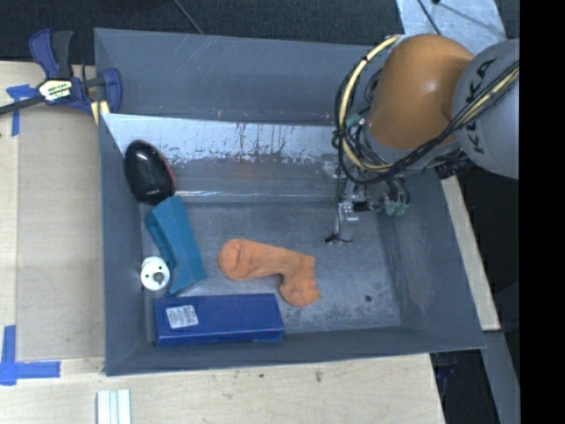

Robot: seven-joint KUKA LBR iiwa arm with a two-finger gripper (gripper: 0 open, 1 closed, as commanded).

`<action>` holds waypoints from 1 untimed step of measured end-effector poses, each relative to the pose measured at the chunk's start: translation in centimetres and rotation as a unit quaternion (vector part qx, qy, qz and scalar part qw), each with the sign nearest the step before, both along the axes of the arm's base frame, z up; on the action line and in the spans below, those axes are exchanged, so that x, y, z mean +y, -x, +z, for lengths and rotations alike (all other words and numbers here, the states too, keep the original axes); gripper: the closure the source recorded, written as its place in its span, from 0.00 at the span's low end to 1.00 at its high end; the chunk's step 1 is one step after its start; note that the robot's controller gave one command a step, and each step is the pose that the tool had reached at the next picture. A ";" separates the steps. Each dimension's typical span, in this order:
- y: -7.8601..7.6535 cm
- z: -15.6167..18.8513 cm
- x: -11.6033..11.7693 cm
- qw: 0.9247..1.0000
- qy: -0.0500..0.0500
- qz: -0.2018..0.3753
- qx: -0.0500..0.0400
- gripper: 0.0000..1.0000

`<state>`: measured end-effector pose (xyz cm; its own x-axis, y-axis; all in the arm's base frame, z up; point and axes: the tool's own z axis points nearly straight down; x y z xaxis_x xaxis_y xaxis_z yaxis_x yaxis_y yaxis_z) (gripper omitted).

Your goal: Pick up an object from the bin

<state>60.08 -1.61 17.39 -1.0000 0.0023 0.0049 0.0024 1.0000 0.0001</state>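
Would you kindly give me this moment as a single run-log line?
gripper: above bare bin floor | nearest thing: orange sock-shaped piece, apart | blue box: against lower wall

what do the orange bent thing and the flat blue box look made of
The orange bent piece is probably soft foam or rubber: matte, with rounded, lumpy edges. The flat blue box looks like smooth cardboard or plastic, with a slight sheen, crisp corners and a white label stuck on; the look leaves open which.
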 end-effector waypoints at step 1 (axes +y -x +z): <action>-0.2 0.5 0.0 1.000 0.000 0.000 -0.004 0.00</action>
<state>60.24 -1.61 17.89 -1.0000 0.0022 -0.0036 0.0022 1.0000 -0.0001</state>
